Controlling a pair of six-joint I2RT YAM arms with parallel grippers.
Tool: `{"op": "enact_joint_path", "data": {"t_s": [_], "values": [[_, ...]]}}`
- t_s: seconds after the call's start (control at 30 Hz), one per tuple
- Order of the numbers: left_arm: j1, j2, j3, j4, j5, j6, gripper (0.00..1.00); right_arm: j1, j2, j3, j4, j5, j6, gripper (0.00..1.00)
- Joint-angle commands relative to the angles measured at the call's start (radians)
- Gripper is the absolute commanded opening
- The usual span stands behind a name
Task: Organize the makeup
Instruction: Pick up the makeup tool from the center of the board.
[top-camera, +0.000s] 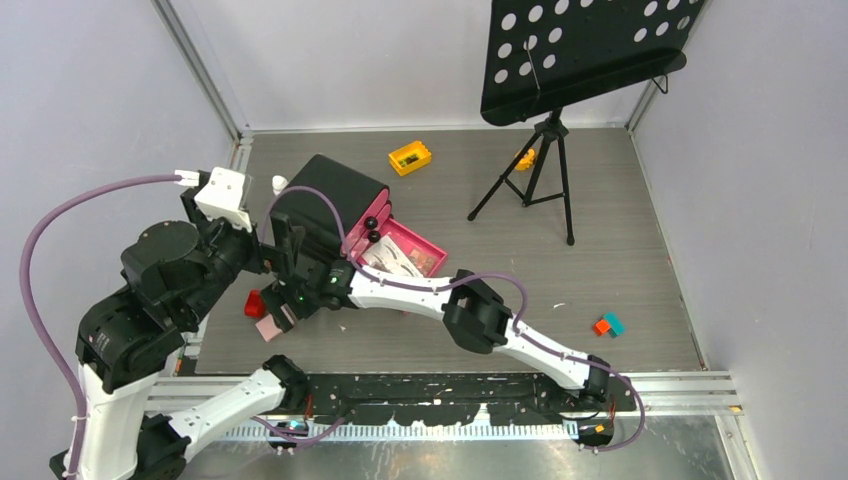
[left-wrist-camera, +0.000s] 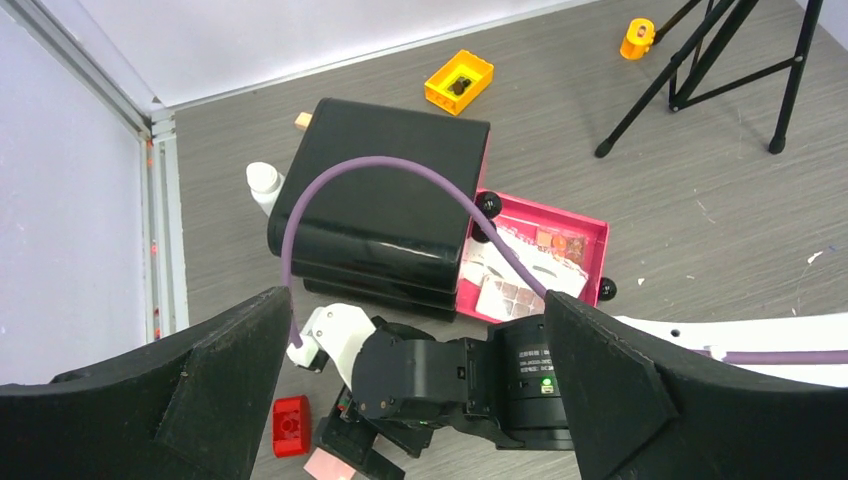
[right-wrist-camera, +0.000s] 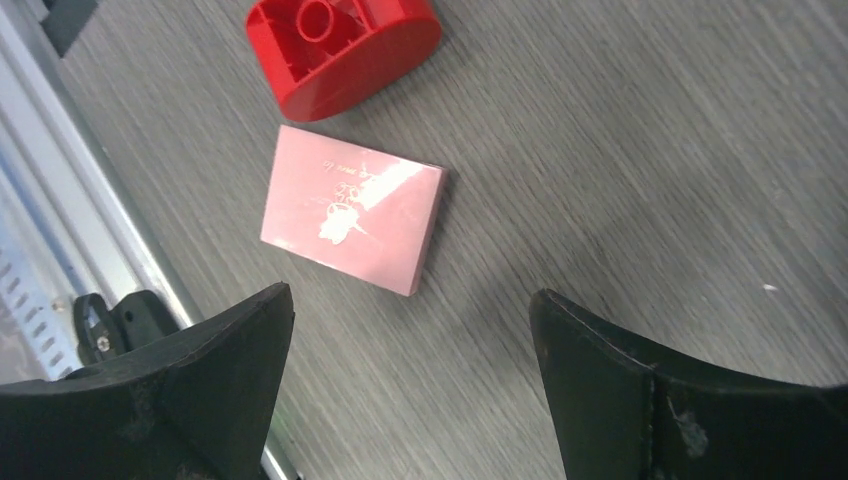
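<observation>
Now the right fingers (right-wrist-camera: 190, 390) hang spread wide and empty over a flat pink compact (right-wrist-camera: 352, 222), which lies on the table (right-wrist-camera: 620, 180) near its left edge, a red block (right-wrist-camera: 340, 45) just beside it. Left fingers (left-wrist-camera: 200, 390) are wide too, holding nothing, above the black chest (left-wrist-camera: 390, 190); its pink drawer (left-wrist-camera: 560, 212) stands open, holding what may be small palettes (left-wrist-camera: 507, 297)

Open tabletop (right-wrist-camera: 620, 160) flanks the pink palette (right-wrist-camera: 352, 208), with a red block (right-wrist-camera: 340, 45) just beside it.
</observation>
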Motion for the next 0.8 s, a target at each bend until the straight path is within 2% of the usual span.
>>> {"op": "enact_joint_path", "data": {"t_s": [0.0, 0.2, 0.4, 0.5, 0.63, 0.77], "values": [[0.001, -0.025, -0.016, -0.005, 0.016, 0.010, 1.00, 0.006, 0.022, 0.057, 0.094, -0.021, 0.032, 0.92], [0.001, -0.050, -0.040, -0.011, -0.002, 0.008, 1.00, 0.012, 0.016, 0.043, 0.130, 0.001, 0.003, 0.92], [0.001, -0.050, -0.048, -0.009, -0.072, -0.030, 1.00, 0.012, -0.079, -0.073, 0.255, 0.001, -0.023, 0.92], [0.001, -0.031, -0.024, -0.031, -0.080, -0.043, 1.00, 0.011, -0.097, -0.080, 0.301, -0.121, 0.003, 0.91], [0.001, -0.033, -0.031, -0.024, -0.060, -0.048, 1.00, 0.013, -0.079, -0.081, 0.406, -0.354, 0.087, 0.80], [0.001, -0.041, -0.031, -0.027, -0.060, -0.050, 1.00, 0.030, -0.079, -0.083, 0.407, -0.307, 0.066, 0.78]]}}
